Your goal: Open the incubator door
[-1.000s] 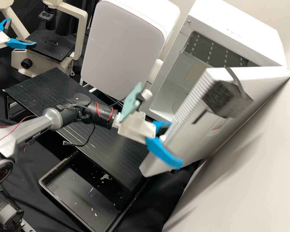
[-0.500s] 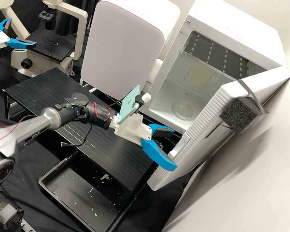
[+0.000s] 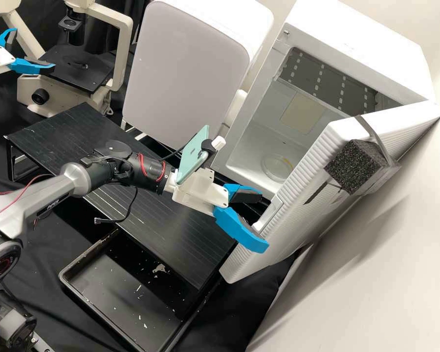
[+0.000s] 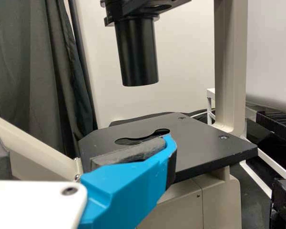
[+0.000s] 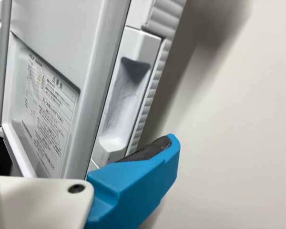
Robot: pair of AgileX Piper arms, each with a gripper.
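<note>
Right hand (image 3: pixel 263 221) at door (image 3: pixel 298 225); wrist view: label (image 5: pixel 50 119)

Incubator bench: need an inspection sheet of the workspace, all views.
Surface: black grooved platform, scuffed.
Job's things: white box-shaped incubator, its white ribbed door standing open; clear round dish inside.
Clutter: pale flecks in black rectangular tray.
Grippers: right white-and-blue end effector open at the door's edge; left white-and-blue end effector open by beige microscope.
Cables: red wires around right arm; black cable, loose end near platform edge.
Surroundings: off-white wall, black cloth curtain.
</note>
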